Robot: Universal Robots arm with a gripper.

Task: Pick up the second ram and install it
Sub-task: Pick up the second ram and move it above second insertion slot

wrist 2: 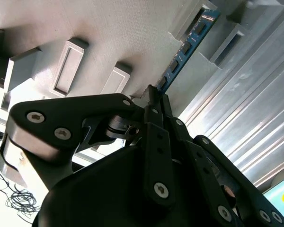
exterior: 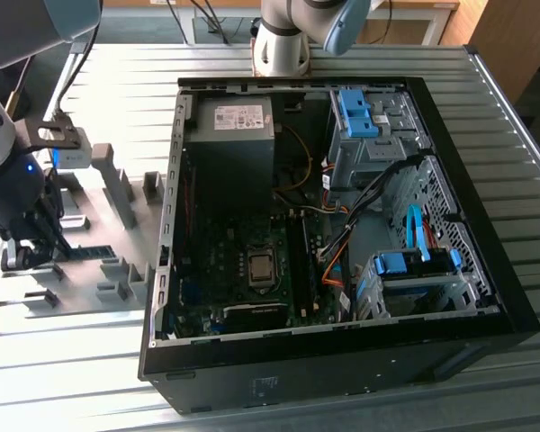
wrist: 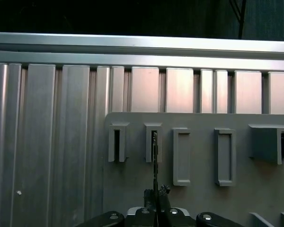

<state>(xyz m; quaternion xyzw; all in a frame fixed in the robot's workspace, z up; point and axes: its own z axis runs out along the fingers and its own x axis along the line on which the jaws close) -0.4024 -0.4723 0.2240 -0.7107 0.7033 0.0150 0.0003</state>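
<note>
Second ram point(wrist 2: 184, 49), slim blue stick (black chips), end in gripper point(wrist 2: 154, 92)

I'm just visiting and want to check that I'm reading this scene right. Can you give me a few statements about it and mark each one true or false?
1. The gripper is closed on the end of a blue memory stick. True.
2. The memory stick already sits inside the computer case. False: it is over at the grey plate of holders, outside the case on the exterior view's left.
3. The computer case lies open, with its insides showing. True.
4. The grey plate rests on a wooden table. False: the table is ribbed metal.
</note>
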